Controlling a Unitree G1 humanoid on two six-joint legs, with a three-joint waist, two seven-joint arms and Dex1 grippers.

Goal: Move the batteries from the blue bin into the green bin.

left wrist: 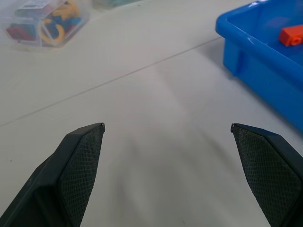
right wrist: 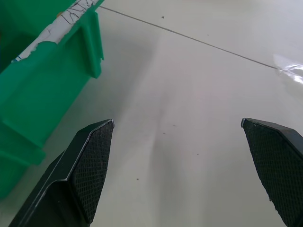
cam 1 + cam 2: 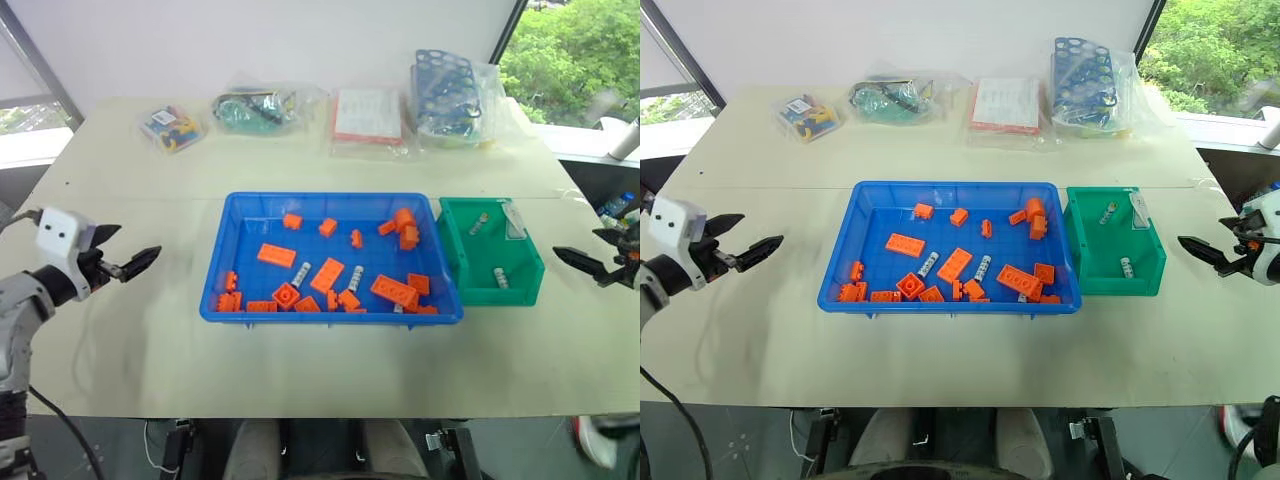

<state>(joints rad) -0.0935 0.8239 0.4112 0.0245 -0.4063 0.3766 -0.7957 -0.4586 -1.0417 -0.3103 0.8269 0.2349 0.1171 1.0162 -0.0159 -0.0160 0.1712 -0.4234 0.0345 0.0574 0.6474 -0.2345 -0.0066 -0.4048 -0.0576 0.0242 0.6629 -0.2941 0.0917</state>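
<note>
A pale cream table [image 3: 120,350] fills the space under a white wall, with windows at both upper corners showing green trees. Seen from the head, a clear plastic box and three clear plastic bags sit in a row along the far edge: the box with small coloured pieces [image 3: 172,127], one with dark tangled parts [image 3: 255,108], one holding a flat white packet [image 3: 367,118], one with a blue holed rack [image 3: 447,88]. The blue bin [image 3: 215,275] lies in the middle, scattered with orange bricks [image 3: 277,255] and a few batteries [image 3: 300,272] among them. The green bin [image 3: 452,250] stands just beside its right end, with two more batteries inside it. The left gripper [image 3: 122,262] hovers over bare table well left of the blue bin, fingers spread and holding nothing. The right gripper [image 3: 1205,254] hangs off to the right of the green bin, also spread and empty.

From the left wrist, the two black fingers [image 1: 78,170] stand wide apart above bare tabletop, a corner of the blue bin ahead of one of them.

From the right wrist, the fingers [image 2: 87,172] are likewise wide open over the table, the green bin's outer wall close by one finger, not touching.
</note>
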